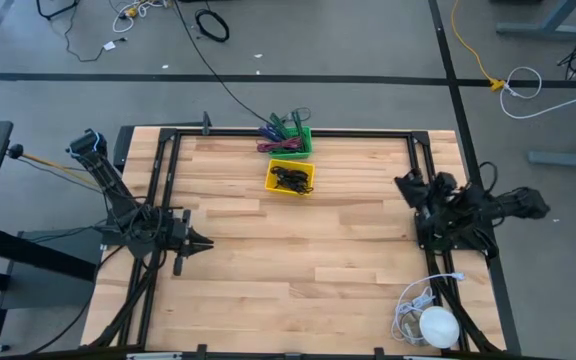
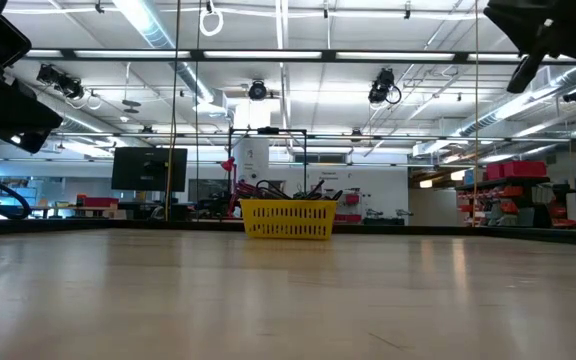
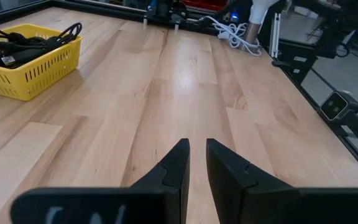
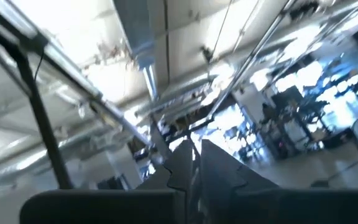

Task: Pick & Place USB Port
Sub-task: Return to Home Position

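Observation:
A yellow basket (image 1: 291, 178) (image 2: 288, 218) (image 3: 23, 59) of dark cables stands on the wooden table (image 1: 298, 260) near the middle of its far edge. A green basket (image 1: 290, 140) of coloured cables sits just behind it. I cannot pick out the USB port among the cables. My left gripper (image 1: 208, 243) (image 3: 197, 146) hovers low at the table's left side, pointing toward the right edge. Its fingers are nearly together with nothing between them. My right gripper (image 1: 408, 185) (image 4: 196, 146) is drawn back at the right edge and tipped up toward the ceiling, shut and empty.
A white cable bundle with a round white object (image 1: 428, 322) lies at the near right corner. Black frame rails (image 1: 163, 180) run along the table's sides and far edge. Bare wood (image 3: 185, 81) stretches between the left gripper and the baskets.

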Controlling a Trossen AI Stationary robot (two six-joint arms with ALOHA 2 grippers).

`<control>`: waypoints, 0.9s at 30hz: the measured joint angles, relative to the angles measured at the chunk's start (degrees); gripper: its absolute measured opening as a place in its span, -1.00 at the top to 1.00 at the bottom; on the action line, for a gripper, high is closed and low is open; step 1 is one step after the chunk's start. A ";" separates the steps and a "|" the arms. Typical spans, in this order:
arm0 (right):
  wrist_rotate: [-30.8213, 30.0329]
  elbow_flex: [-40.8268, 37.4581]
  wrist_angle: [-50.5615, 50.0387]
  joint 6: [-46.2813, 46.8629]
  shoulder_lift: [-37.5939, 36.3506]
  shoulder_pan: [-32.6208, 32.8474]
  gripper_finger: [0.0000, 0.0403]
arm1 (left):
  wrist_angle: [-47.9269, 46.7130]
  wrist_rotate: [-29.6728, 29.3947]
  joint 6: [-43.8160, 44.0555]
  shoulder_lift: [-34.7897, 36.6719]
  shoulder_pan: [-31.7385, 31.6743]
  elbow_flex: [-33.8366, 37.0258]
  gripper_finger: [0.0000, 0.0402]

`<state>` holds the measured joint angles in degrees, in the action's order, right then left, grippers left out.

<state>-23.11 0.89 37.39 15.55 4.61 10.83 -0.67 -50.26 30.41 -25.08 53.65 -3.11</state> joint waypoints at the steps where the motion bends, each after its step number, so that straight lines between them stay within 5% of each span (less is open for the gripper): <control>1: 0.00 0.00 -0.07 0.00 -1.44 -0.94 0.81 | 0.00 0.00 0.00 0.00 -0.02 0.00 0.72; 16: -0.42 0.02 1.87 -0.02 -4.62 -12.20 0.81 | 5.49 2.48 -1.09 4.24 -4.03 2.54 0.72; 27: -0.42 0.02 1.90 0.00 -4.61 -13.81 0.81 | 5.62 4.00 -1.09 20.26 -20.01 2.58 0.72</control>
<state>-23.53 0.91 39.29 15.55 0.00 -2.98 4.95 -46.26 29.32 -4.82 33.64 -0.54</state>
